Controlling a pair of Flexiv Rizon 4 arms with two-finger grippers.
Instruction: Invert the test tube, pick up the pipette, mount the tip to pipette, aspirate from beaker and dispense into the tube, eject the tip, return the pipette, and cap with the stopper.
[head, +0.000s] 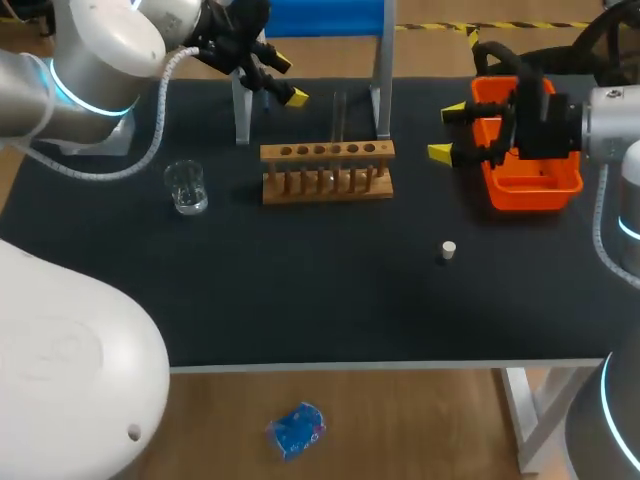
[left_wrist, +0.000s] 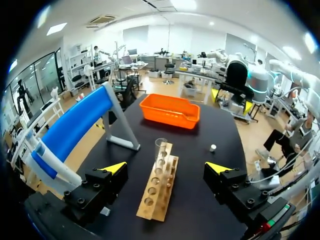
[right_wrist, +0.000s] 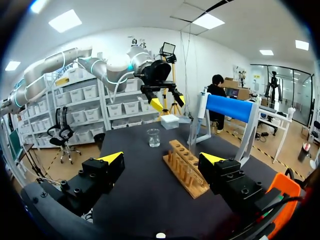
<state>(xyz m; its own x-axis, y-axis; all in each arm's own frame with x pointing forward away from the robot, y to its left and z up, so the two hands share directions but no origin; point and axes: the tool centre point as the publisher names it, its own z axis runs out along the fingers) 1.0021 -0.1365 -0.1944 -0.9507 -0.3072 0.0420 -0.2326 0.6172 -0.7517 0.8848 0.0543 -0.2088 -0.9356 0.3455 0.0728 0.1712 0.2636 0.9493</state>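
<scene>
Well, the left gripper (left_wrist: 166, 168) has the stopper (left_wrist: 213, 147) ahead of it in its own view. The right gripper (right_wrist: 161, 158) has the beaker (right_wrist: 153, 137) instead. Both jaws gape wide, holding nothing.

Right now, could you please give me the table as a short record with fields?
Rack: wooden, mid-table
Tube: standing in the rack, toward the tray end
Beaker: glass, left of the rack
Stopper: alone, on the near side of the tray
Tray: orange, right of the rack
Pipette: on its stand behind the rack
Left jaws: open, empty, raised behind the rack
Right jaws: open, empty, beside the tray on its rack side
</scene>
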